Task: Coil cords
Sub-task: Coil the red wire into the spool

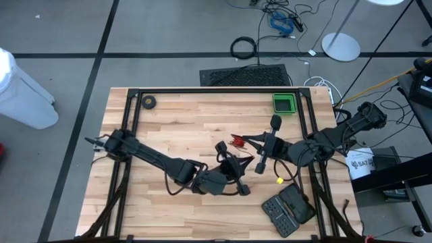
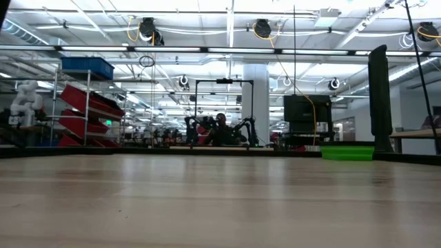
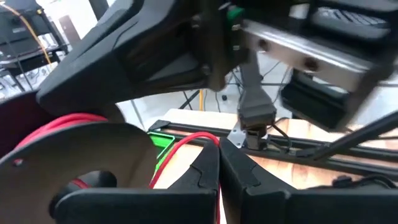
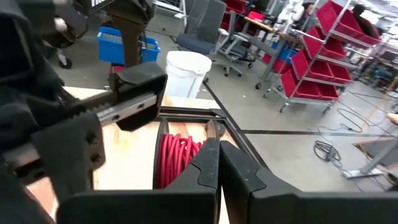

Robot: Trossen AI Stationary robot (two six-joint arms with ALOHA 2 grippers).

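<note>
Left hand (image 1: 237, 160) pinched shut on the red cord (image 1: 237, 140), right hand on the reel's rim.

partial black lettering "SAT" on white container (image 1: 361, 164) at table's right, rest unreadable

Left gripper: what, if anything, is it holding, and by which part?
The left gripper appears shut on the thin red cord, pinching a loose stretch beside the reel, not the reel itself.
</note>
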